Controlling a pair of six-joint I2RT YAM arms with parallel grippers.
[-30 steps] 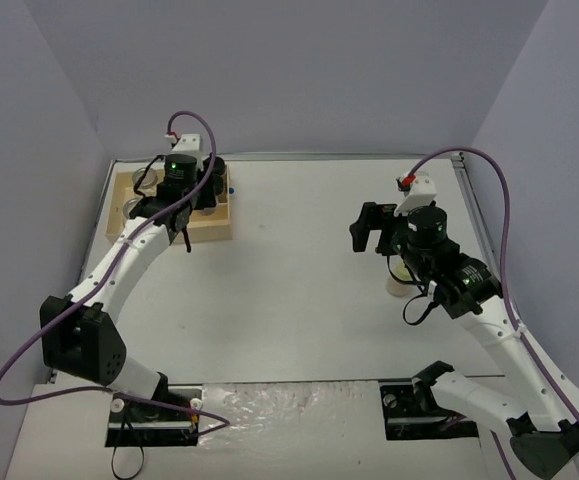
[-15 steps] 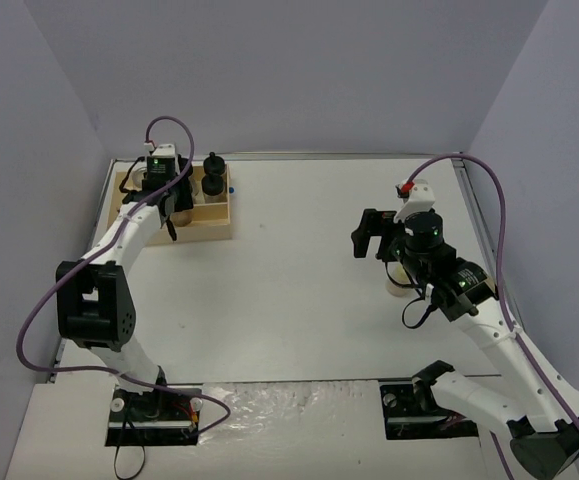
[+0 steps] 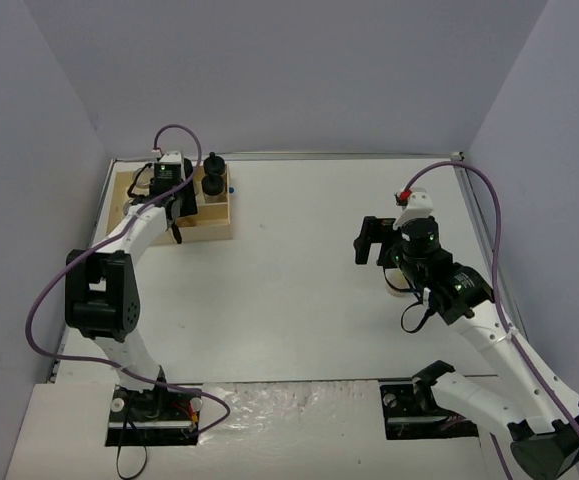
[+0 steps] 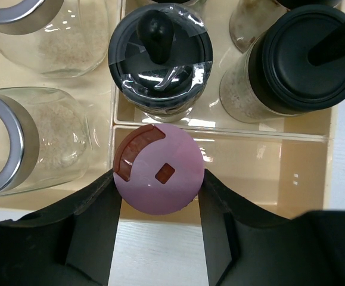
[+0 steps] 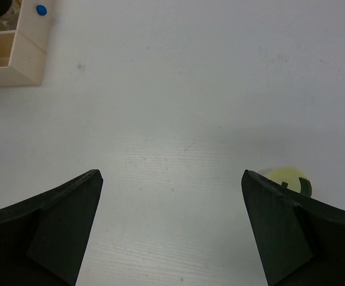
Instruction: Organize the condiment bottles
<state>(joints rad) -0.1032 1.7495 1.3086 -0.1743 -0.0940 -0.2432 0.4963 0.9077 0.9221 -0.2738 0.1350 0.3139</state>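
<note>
In the left wrist view my left gripper is shut on the pink-capped jar, which stands in a front compartment of the wooden tray. Behind it are four black-capped jars, and two wider silver-rimmed jars on the left. In the top view the left gripper is over the tray. My right gripper is open and empty above the table. The yellow-green-capped jar stands just outside its right finger and is partly hidden under the arm in the top view.
The tray sits at the table's far left corner, near the left wall. A small blue dot marks the tray's corner. White tabletop lies between the tray and the right arm.
The left arm has folded back, and its gripper has shifted left over the tray. The right gripper has moved slightly nearer and lower.
</note>
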